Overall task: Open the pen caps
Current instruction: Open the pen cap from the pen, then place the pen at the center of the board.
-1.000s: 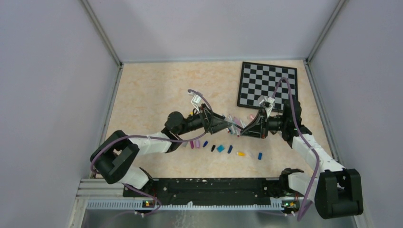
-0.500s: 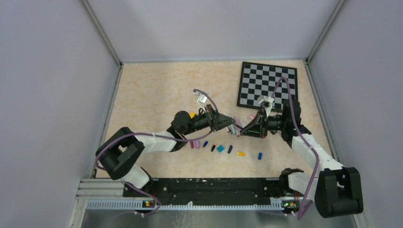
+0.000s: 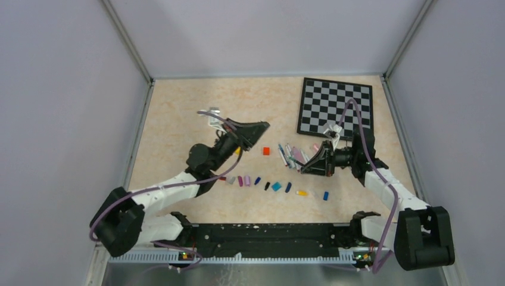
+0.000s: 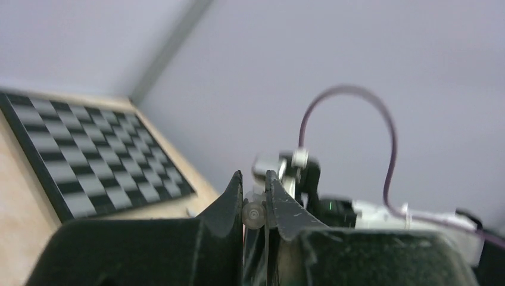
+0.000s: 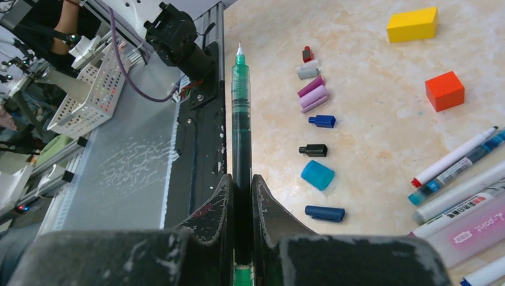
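Both arms are seen at once only from above. The left arm [image 3: 170, 189] is lifted high over the table [image 3: 178, 119] and bent at the elbow. The right arm [image 3: 387, 186] is stretched low toward the middle. What is held cannot be made out from up there; that is shown by the wrist views alone.

In the left wrist view, the left end effector [image 4: 254, 179] is seen almost closed, with a small pale cap [image 4: 254, 213] pinched between its fingers. The round end of the cap is turned toward the camera.

In the right wrist view, the right end effector [image 5: 241, 179] is closed tight on a green pen [image 5: 240, 101]. The pen is held in line with the fingers, and its bare tip is pointed away from them, toward the left side of the table. A row of loose caps [image 5: 313, 95] is laid on the table beside it, with a red cube [image 5: 444, 90] and a yellow block [image 5: 412, 24] past them. More pens [image 5: 458, 190] are piled at the right of that view, near the checkerboard [image 3: 335, 107].
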### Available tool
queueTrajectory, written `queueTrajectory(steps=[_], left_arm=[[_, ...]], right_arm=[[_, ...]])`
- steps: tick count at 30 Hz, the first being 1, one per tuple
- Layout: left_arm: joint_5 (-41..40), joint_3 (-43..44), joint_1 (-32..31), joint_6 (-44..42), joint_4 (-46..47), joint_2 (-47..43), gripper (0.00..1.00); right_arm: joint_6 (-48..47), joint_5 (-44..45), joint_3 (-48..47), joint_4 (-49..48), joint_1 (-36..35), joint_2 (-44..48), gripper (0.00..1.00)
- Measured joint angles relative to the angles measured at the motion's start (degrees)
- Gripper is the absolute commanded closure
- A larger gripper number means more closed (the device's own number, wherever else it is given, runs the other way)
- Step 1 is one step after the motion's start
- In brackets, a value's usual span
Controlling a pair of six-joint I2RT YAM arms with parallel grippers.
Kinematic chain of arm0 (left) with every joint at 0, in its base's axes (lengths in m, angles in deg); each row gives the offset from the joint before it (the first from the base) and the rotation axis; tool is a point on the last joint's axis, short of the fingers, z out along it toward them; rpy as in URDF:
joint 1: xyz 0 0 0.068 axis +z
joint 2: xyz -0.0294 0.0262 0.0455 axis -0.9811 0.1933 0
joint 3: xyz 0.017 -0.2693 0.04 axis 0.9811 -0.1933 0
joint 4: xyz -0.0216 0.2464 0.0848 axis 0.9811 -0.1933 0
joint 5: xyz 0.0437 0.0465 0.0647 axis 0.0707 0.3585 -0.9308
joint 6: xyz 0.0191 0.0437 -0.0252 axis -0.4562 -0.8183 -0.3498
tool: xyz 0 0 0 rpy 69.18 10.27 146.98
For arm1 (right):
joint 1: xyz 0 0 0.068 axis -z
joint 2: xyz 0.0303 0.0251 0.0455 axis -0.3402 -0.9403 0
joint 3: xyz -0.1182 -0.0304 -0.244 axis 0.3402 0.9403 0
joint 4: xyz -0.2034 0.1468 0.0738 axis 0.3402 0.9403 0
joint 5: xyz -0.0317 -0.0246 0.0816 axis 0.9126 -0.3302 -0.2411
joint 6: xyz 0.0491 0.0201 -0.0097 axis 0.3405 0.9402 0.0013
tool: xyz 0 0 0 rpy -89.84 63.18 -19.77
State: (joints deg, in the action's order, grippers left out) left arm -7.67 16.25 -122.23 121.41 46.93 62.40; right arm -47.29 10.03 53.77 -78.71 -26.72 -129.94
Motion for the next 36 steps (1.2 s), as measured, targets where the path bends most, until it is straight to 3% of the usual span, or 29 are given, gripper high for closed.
queueTrajectory(steps=[5,10,16,24,31,36], left_arm=[[-2.6,0.0,6.9,-0.3,1.8,-6.7,1.0],[1.9,0.1,10.8,-0.1,-2.4,-7.1,1.0],[13.2,-4.2,15.4,4.5,0.7,-6.2,1.0],[28.7,-6.9,20.4,16.1,13.1,4.4,1.0],[36.8,-6.9,20.5,20.3,16.4,7.4,1.0],[38.6,-6.9,20.5,18.7,12.4,5.2,1.0]], right_arm=[[-1.6,0.2,0.3,1.4,0.5,-0.2,1.0],[-9.2,4.8,-0.5,9.7,3.8,0.6,1.0],[-16.8,11.5,-3.2,17.2,16.2,3.3,1.0],[-22.3,15.9,-5.0,23.1,34.6,3.8,1.0],[-31.4,23.3,-12.6,32.3,41.2,-1.4,1.0],[-37.5,28.4,-15.4,35.9,46.2,-6.7,1.0]])
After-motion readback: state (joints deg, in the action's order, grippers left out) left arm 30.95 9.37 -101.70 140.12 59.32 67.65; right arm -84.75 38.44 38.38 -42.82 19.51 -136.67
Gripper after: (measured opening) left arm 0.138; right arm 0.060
